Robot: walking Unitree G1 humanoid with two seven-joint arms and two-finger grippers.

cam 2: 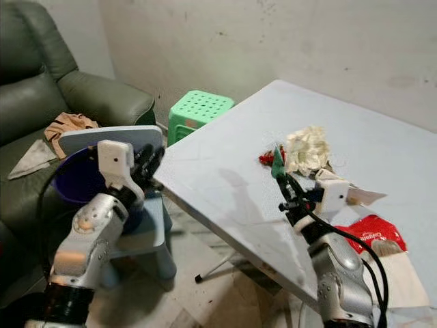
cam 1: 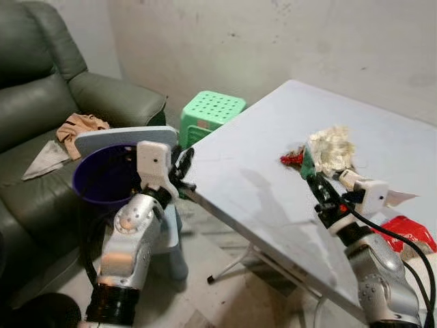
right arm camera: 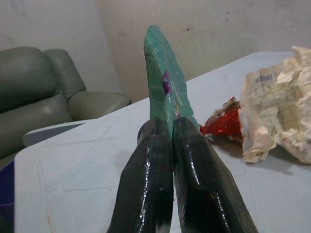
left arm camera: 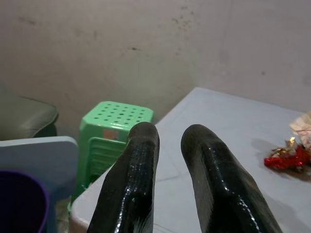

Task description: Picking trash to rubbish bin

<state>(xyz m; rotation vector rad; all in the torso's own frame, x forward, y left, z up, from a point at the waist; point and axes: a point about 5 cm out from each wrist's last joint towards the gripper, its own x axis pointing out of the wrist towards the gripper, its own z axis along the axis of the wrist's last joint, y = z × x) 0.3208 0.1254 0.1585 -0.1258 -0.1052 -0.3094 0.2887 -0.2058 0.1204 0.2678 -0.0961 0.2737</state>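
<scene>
Across the pale grey table [cam 1: 273, 171], with a stained wall behind, we hold a green wrapper [right arm camera: 164, 82] pinched flat between the closed fingers of our right gripper [right arm camera: 172, 127], lifted clear of the tabletop. Just beyond it lie a crumpled paper wad [cam 1: 332, 149] and a red foil scrap [cam 1: 292, 158]. We judge the pick done and the carry in hand. Next we must swing the wrapper leftward past the table edge to the purple bin [cam 1: 102, 179] by the sofa [cam 1: 41, 96]. Our left gripper [left arm camera: 170, 138] hovers beside the bin, fingers slightly apart, empty.
</scene>
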